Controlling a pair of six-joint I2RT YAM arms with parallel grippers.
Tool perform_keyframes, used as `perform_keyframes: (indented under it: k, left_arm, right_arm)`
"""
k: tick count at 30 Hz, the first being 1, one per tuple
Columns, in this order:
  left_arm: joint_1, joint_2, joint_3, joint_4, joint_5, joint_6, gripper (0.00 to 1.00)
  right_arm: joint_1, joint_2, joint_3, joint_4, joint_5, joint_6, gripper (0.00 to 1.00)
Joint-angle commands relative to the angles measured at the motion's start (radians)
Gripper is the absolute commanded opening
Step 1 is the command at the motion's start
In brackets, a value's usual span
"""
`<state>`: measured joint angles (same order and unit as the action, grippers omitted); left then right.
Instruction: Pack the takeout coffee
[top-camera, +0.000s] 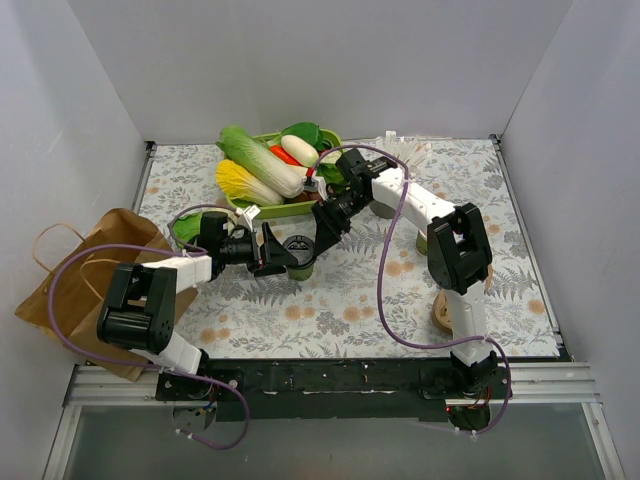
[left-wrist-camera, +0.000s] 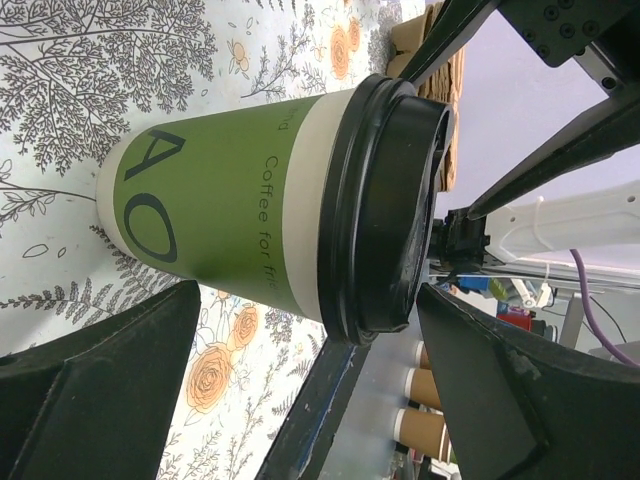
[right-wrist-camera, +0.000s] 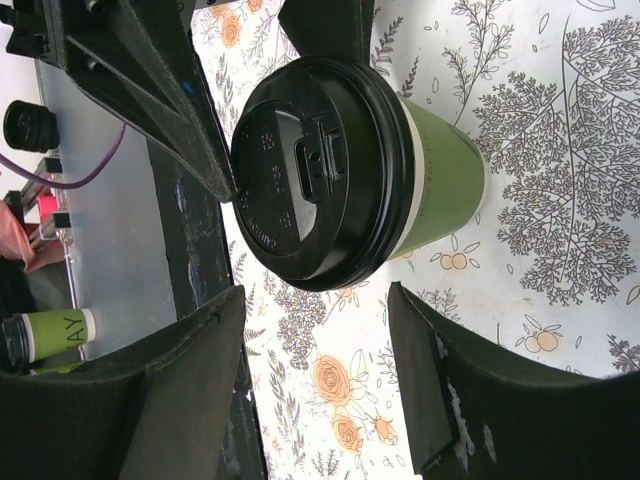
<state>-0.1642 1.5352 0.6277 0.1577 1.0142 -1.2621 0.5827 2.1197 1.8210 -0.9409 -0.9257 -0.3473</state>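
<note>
The takeout coffee (top-camera: 299, 256) is a dark-green paper cup with a black lid, standing upright mid-table. In the left wrist view the cup (left-wrist-camera: 240, 210) fills the frame, and my left gripper (left-wrist-camera: 310, 345) is open with its fingertips (left-wrist-camera: 150, 340) on either side of the cup's near wall, not visibly touching. My left gripper (top-camera: 276, 254) reaches it from the left. My right gripper (top-camera: 326, 233) hangs open just behind and right of the cup. In the right wrist view the lid (right-wrist-camera: 315, 170) lies just past the spread fingers (right-wrist-camera: 185, 370), with nothing between them.
A brown paper bag (top-camera: 88, 272) stands open at the table's left edge. A green tray (top-camera: 268, 208) with toy vegetables (top-camera: 262, 162) sits behind the cup. A brown cardboard object (top-camera: 446, 312) rests by the right arm's base.
</note>
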Motion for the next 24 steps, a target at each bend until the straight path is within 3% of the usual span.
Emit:
perform_keyframes:
  k: [1, 13, 24]
  left_arm:
    - [0.012, 0.006, -0.022, 0.068, 0.027, -0.031, 0.90]
    - [0.017, 0.011, 0.046, 0.086, 0.101, -0.060, 0.95]
    - [0.025, 0.062, 0.107, 0.028, 0.021, -0.079, 0.96]
  right_arm:
    - [-0.004, -0.047, -0.002, 0.010, -0.005, -0.004, 0.67]
    - [-0.021, -0.017, 0.061, 0.034, -0.005, 0.060, 0.68]
    - [-0.050, 0.063, 0.070, 0.134, -0.081, 0.241, 0.70]
